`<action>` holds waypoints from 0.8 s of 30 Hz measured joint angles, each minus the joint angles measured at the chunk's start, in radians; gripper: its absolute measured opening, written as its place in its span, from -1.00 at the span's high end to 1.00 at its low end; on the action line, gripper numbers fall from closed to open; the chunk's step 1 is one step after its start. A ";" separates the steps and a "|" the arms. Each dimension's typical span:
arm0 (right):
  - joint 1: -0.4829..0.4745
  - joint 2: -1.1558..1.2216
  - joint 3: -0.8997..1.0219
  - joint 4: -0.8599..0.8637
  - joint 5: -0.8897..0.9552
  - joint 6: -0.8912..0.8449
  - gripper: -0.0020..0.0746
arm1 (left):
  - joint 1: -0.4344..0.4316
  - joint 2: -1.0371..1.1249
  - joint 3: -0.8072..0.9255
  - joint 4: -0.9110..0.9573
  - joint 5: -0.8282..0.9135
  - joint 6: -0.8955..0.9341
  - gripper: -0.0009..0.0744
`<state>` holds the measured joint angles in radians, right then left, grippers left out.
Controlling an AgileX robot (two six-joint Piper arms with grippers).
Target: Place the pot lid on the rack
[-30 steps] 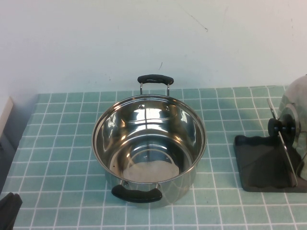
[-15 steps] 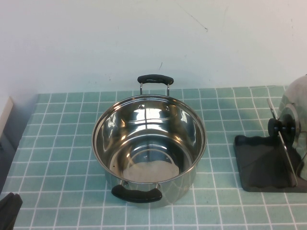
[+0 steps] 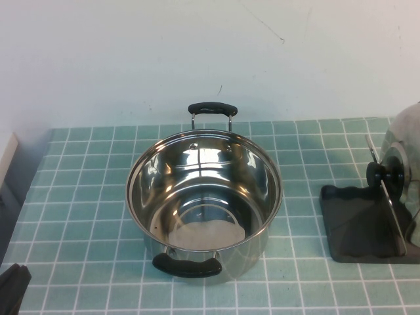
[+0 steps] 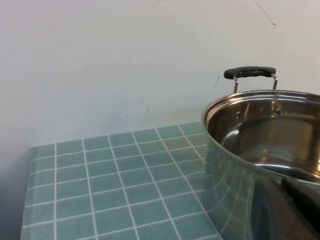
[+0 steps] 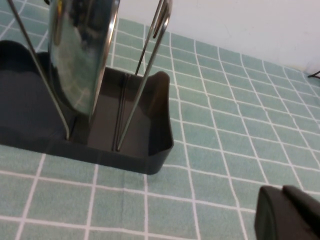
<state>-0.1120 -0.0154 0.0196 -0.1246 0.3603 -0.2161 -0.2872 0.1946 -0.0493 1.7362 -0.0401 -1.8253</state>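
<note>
The pot lid point(image 3: 401, 154) stands on edge in the rack point(image 3: 357, 226) at the table's right side, its black knob point(image 3: 378, 174) facing the pot. In the right wrist view the shiny lid point(image 5: 80, 55) sits between wire dividers point(image 5: 145, 75) on the dark rack point(image 5: 145, 145). My right gripper point(image 5: 284, 214) is shut and empty, low over the tiles beside the rack and apart from it; it is outside the high view. My left gripper point(image 3: 12, 289) is parked at the near left corner, shut and empty, with its tips point(image 4: 284, 206) well away from the pot's wall.
A deep steel pot point(image 3: 203, 197) with two black handles stands open in the middle of the green tiled table point(image 3: 85, 197); it also shows in the left wrist view point(image 4: 260, 150). A white wall point(image 3: 197, 59) runs behind the table.
</note>
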 joint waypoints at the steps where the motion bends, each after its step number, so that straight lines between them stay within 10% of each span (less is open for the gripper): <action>1: 0.000 0.000 0.000 0.000 0.000 0.005 0.95 | 0.000 0.000 0.000 0.000 0.000 0.000 0.98; 24: 0.000 0.000 0.000 0.002 0.000 0.201 0.95 | 0.000 0.000 0.000 0.000 0.000 -0.002 0.98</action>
<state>-0.1120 -0.0154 0.0196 -0.1226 0.3603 -0.0150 -0.2872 0.1946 -0.0493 1.7362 -0.0401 -1.8268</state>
